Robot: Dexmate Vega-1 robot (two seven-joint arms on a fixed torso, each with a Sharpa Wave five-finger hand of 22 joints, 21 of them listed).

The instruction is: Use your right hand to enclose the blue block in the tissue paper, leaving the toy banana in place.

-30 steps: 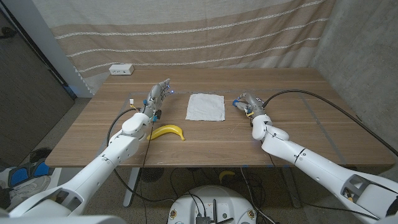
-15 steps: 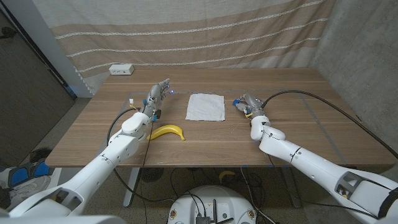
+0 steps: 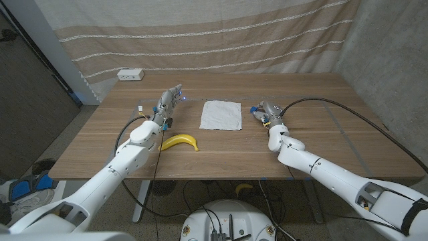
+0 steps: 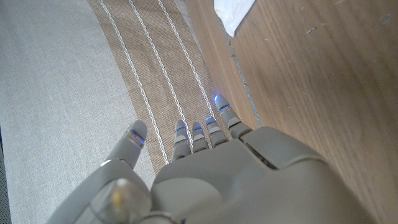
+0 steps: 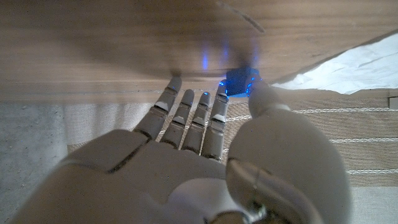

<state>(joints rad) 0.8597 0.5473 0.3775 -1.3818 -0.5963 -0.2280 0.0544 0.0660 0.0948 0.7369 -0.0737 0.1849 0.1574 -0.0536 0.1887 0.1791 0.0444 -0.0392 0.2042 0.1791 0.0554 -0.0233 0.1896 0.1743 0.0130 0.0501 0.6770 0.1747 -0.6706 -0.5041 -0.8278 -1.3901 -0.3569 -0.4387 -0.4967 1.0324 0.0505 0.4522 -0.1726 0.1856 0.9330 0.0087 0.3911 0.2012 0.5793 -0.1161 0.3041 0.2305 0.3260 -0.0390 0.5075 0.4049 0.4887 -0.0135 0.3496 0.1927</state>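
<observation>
The blue block [image 5: 240, 79] sits at the right hand's [image 3: 265, 111] fingertips, seemingly pinched, at 3 o'clock of the tissue paper [image 3: 221, 114]; left hand [image 3: 168, 102] released.

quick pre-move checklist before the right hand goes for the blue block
1. Blue block at the right hand fingertips, beside the tissue paper: ok.
2. Block firmly gripped: cannot tell; thumb and a finger are at it, contact unclear.
3. Tissue paper spread flat, nothing on it: ok.
4. Toy banana lying apart from the tissue, near the table's front edge: ok.
5. Left hand holding nothing, fingers extended, off the tissue: ok.
6. Block on the tissue: not ok, it sits on bare wood.
</observation>
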